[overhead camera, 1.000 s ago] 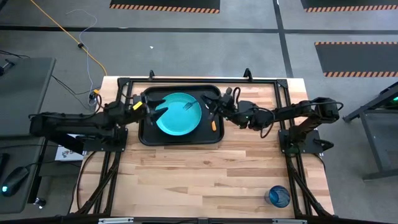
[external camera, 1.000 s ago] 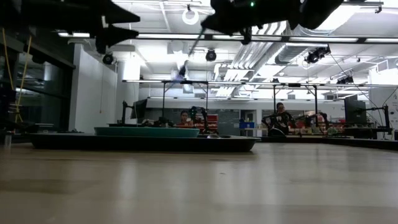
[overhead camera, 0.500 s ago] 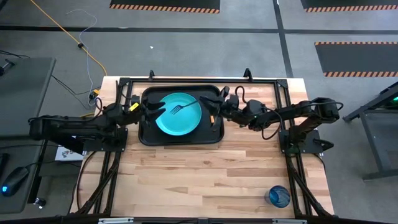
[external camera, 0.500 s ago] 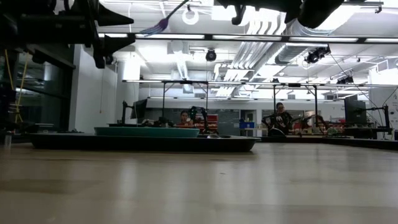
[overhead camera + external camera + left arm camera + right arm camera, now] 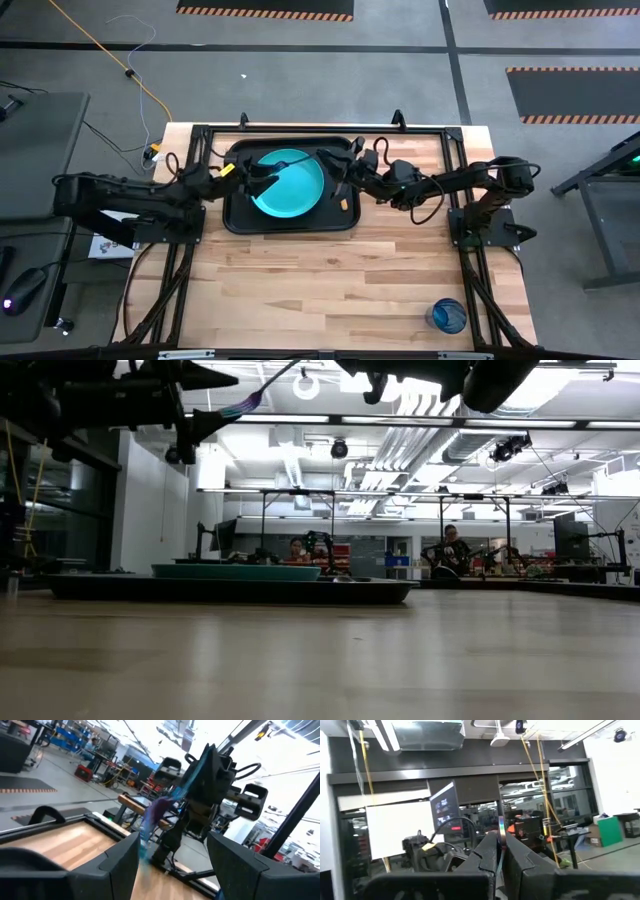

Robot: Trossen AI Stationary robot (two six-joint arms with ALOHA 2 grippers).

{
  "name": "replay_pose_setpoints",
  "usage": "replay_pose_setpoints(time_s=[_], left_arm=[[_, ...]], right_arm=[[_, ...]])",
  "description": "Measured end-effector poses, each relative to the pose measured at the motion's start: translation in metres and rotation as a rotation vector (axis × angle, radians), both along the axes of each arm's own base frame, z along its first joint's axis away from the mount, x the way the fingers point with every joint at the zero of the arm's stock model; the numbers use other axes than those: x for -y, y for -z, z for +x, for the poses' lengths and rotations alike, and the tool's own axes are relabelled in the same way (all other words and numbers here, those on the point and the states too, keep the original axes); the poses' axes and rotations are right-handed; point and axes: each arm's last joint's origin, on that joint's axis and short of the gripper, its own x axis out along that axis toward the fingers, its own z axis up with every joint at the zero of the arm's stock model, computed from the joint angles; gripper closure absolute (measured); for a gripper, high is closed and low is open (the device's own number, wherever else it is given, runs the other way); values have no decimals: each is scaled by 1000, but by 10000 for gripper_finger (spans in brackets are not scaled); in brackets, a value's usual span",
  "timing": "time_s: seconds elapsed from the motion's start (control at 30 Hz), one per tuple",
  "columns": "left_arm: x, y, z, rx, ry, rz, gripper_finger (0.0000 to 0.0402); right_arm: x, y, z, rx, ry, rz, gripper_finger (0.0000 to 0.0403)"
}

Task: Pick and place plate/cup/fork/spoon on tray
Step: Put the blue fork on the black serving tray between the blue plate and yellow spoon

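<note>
High view, right pincer [image 5: 334, 170] clamped on fork [image 5: 290, 163], long axis across plate [image 5: 296, 190], head toward wide-spread left pincer [image 5: 250, 180]

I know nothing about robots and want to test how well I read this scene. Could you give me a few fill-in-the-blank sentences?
1. A round turquoise plastic ____ lies in the large black rectangular tray.
2. The small translucent dark-blue plastic cup stands on the wooden table, ____ the tray.
3. The right gripper is shut on the slim teal-handled ____.
4. The left gripper is ____.

Missing words: plate; outside; fork; open.
</note>
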Motion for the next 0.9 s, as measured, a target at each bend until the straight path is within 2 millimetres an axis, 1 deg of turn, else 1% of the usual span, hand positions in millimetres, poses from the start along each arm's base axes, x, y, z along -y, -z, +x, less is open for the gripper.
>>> replay_pose_setpoints(time_s=[0.17,0.27,0.37,0.47,0.5,0.53,0.63,0.73,0.8,0.9], left_arm=[[-1,-4,11,-15,23,1,186],[-2,-4,14,-23,26,1,212],[-2,-2,14,-37,14,11,270],[-3,-2,14,-41,-9,30,356],[-3,-3,14,-41,-11,38,378],[-3,-3,13,-39,-12,41,388],[-3,-4,12,-39,-16,50,395],[-6,-6,10,-37,-33,61,398],[-8,-8,7,-29,-44,64,399],[-12,-13,1,-14,-67,69,400]], right_arm=[[0,-2,0,7,25,-9,403],[0,-2,0,14,24,-11,403],[0,-2,0,14,23,-12,403],[0,-3,-1,18,23,-12,403],[0,-3,-1,19,22,-12,403],[0,-4,-1,19,21,-12,403],[0,-3,0,10,20,-14,400],[0,-2,0,-8,27,-8,388],[1,-2,0,-43,37,-6,374],[1,0,-2,-126,51,2,340]])
